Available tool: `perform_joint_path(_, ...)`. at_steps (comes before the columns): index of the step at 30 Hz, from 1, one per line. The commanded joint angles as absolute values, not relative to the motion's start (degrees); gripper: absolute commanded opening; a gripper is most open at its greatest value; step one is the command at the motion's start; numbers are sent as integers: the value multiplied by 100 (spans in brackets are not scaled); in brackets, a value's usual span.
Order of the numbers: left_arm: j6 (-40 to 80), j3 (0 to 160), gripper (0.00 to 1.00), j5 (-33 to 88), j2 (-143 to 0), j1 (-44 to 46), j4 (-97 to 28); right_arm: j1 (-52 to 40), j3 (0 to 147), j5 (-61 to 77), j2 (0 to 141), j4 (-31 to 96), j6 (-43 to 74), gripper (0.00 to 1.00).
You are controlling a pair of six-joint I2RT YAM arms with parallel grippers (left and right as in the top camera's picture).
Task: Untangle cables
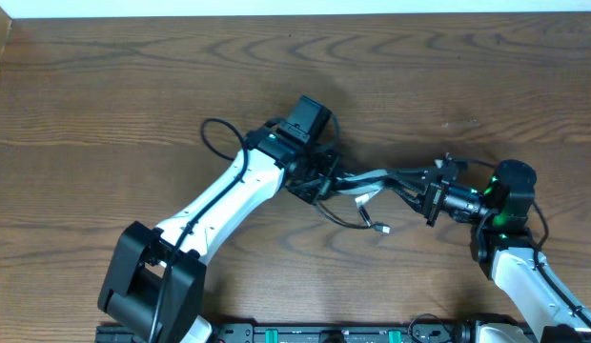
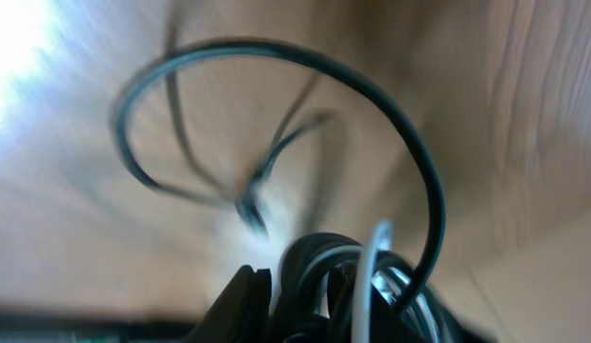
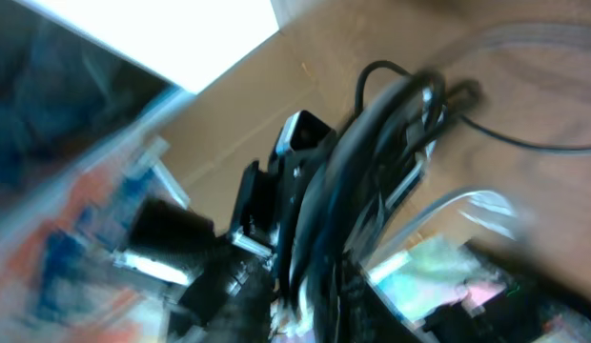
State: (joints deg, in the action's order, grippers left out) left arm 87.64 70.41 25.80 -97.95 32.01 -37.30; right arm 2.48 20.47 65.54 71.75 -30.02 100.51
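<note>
1. Item under inspection: the cables (image 1: 381,177) form one twisted bundle of black and white strands. It spans the gap between the left gripper (image 1: 316,179) and the right gripper (image 1: 427,193), above the wooden table (image 1: 133,86).
2. A black loop (image 1: 215,139) stands out behind the left gripper, beside its wrist. One thin black strand sags from the bundle toward the robot's side and ends in a small plug (image 1: 382,229) lying on the table between the two grippers.
3. Left gripper: pressed onto the bundle, pinching the cables at their left end.
4. Right gripper: the bundle runs into it, but whether it is clamped or spread cannot be told. Its own camera is badly blurred.
5. Left wrist view only: a dark finger (image 2: 243,305) sits hard against the coiled strands at the lower edge. The white cable (image 2: 367,276) rises just ahead of that finger. A black cable (image 2: 410,143) arcs in a wide loop beyond the tips.
6. Right wrist view only: the bundle (image 3: 372,162) appears as a thick dark rope leading straight away from the tool. Detail is smeared.
7. Overhead view only: it shows both grippers together and the bundle's full run.
</note>
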Motion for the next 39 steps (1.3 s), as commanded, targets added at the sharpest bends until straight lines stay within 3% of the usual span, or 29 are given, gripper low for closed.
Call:
perform_joint_path(1,8180,6997,8,1678,-9848,3092,-3769,301,2095,6287,7126,-3041,7924,31)
perform_joint_path(8,7393,6997,7,1680,-9848,3002,-3763,301,2095,6359,7126,-3041,5627,55)
perform_joint_path(11,6683,6997,7,1691,-9848,2945,-3769,290,2095,6630,7126,-3044,4466,55)
perform_joint_path(15,6173,7006,7,1813,-9848,2936,-3896,290,2095,7148,7124,-3190,3787,53)
perform_joint_path(23,4954,7011,8,2580,-9848,2936,-3994,-45,2097,7859,7124,-4160,3815,57)
perform_joint_path(32,5127,7041,8,3319,-9848,2912,-4176,-860,2097,7345,7124,-4042,3039,57)
perform_joint_path(39,5345,7041,8,3533,-9848,2663,-4348,-921,2102,6136,7124,-3059,2082,67)
